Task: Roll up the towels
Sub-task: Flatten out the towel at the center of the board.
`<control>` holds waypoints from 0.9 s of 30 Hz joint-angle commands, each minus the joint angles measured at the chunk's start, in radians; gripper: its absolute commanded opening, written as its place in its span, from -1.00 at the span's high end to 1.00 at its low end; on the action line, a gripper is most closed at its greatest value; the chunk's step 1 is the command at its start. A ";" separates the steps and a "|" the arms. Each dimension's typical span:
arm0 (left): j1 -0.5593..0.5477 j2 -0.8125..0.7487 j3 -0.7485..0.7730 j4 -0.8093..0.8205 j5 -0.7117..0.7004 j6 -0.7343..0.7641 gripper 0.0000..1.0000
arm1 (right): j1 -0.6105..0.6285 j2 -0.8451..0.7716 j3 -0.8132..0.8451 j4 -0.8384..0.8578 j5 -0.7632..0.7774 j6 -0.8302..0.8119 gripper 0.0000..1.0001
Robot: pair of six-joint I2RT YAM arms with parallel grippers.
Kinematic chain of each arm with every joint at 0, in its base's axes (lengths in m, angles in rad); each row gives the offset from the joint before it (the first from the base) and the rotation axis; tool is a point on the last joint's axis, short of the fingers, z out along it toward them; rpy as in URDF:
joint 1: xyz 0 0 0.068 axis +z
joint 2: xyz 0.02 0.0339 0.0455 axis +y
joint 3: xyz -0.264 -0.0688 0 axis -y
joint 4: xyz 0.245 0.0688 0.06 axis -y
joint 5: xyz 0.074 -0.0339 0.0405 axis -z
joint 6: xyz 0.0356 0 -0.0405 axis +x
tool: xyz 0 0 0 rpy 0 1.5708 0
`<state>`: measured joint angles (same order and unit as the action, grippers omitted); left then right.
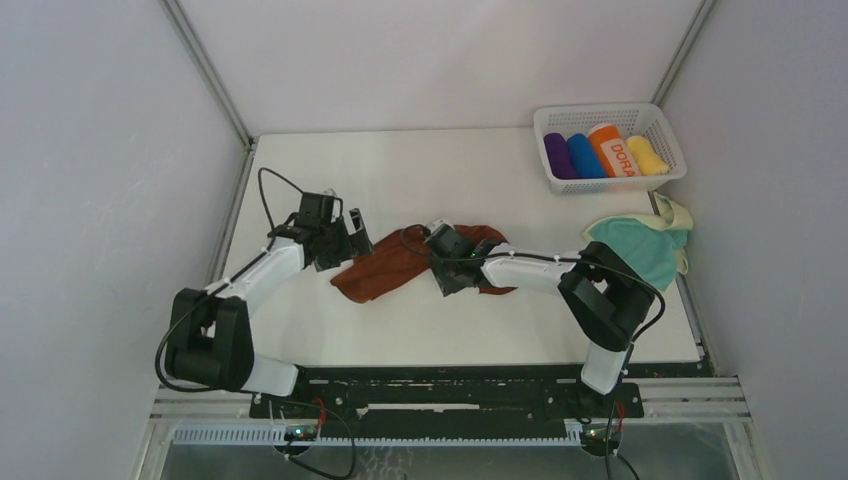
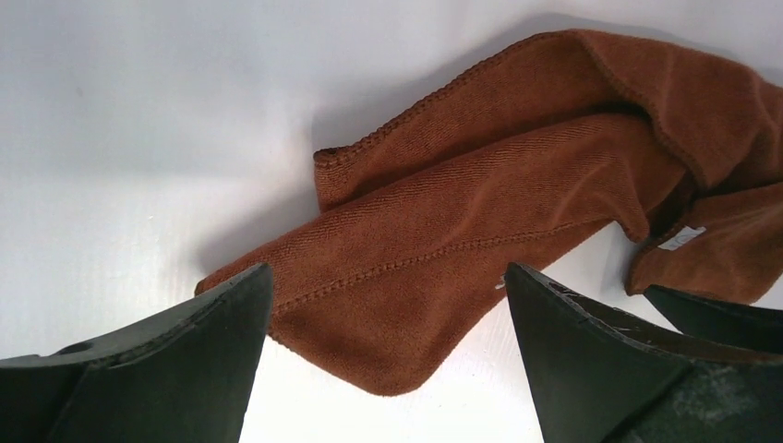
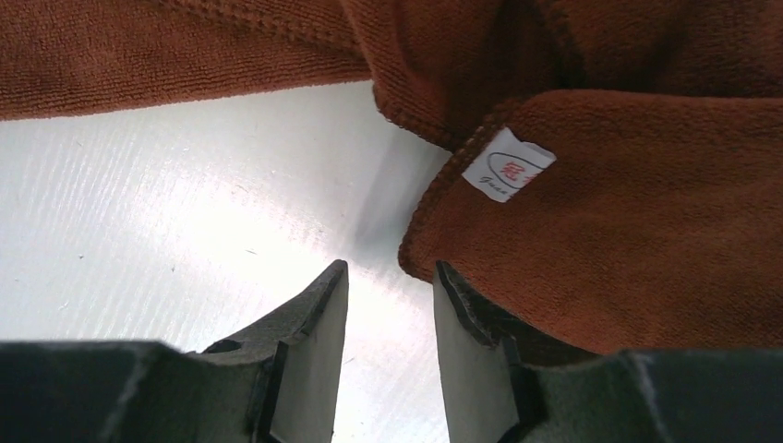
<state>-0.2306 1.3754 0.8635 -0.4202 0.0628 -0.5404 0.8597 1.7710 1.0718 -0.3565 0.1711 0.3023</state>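
Note:
The rust-brown towel [image 1: 385, 268] lies crumpled in a long strip across the middle of the table. My left gripper [image 1: 350, 243] hovers over its left end and is wide open; in the left wrist view that rounded end [image 2: 406, 314] lies between the fingers of the gripper [image 2: 388, 277]. My right gripper [image 1: 447, 272] sits over the towel's right part. Its jaws [image 3: 391, 268] stand a narrow gap apart with the tip of a towel corner between them. The tip of this corner [image 3: 646, 240], which has a white label [image 3: 508, 164], lies by the inside of the right finger. The teal towel [image 1: 640, 250], pale yellow at one edge, lies by the right table edge.
A white basket [image 1: 612, 112] at the back right holds purple [image 1: 557, 155], blue [image 1: 585, 155] and yellow [image 1: 648, 155] rolls and an orange roll lettered DORA [image 1: 613, 148]. Walls close in the table on the left, back and right.

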 commanded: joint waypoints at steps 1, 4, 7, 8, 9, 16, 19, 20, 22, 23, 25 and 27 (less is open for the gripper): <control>0.001 0.095 0.090 0.040 0.060 -0.035 -0.99 | 0.017 0.045 0.058 -0.031 0.040 0.017 0.25; -0.004 0.159 0.120 0.039 0.071 -0.046 -0.96 | 0.019 0.077 0.079 -0.049 0.089 0.020 0.25; -0.004 0.185 0.115 0.040 0.063 -0.055 -0.94 | 0.019 0.085 0.083 -0.061 0.141 0.021 0.25; -0.007 0.187 0.109 0.041 0.056 -0.055 -0.94 | 0.019 0.083 0.083 -0.063 0.153 0.019 0.25; -0.008 0.189 0.098 0.040 0.047 -0.056 -0.94 | 0.020 0.081 0.083 -0.065 0.162 0.016 0.25; -0.026 0.197 0.053 0.040 0.009 -0.064 -0.94 | 0.025 0.065 0.104 -0.090 0.186 -0.003 0.30; -0.028 0.197 0.046 0.040 0.001 -0.064 -0.94 | 0.045 0.036 0.125 -0.127 0.209 -0.022 0.30; -0.027 0.196 0.044 0.039 -0.002 -0.064 -0.94 | 0.055 0.022 0.129 -0.135 0.217 -0.032 0.30; -0.030 0.194 0.043 0.040 -0.008 -0.064 -0.94 | 0.069 -0.008 0.135 -0.139 0.226 -0.052 0.27; -0.030 0.192 0.042 0.038 -0.010 -0.064 -0.93 | 0.069 -0.014 0.138 -0.141 0.229 -0.061 0.26; -0.031 0.193 0.041 0.038 -0.013 -0.064 -0.94 | 0.065 -0.011 0.144 -0.140 0.231 -0.081 0.25; -0.031 0.194 0.039 0.038 -0.012 -0.064 -0.94 | 0.060 0.008 0.155 -0.146 0.230 -0.100 0.26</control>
<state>-0.2535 1.5715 0.9249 -0.4015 0.0685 -0.5930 0.9195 1.8065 1.1702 -0.4969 0.3676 0.2592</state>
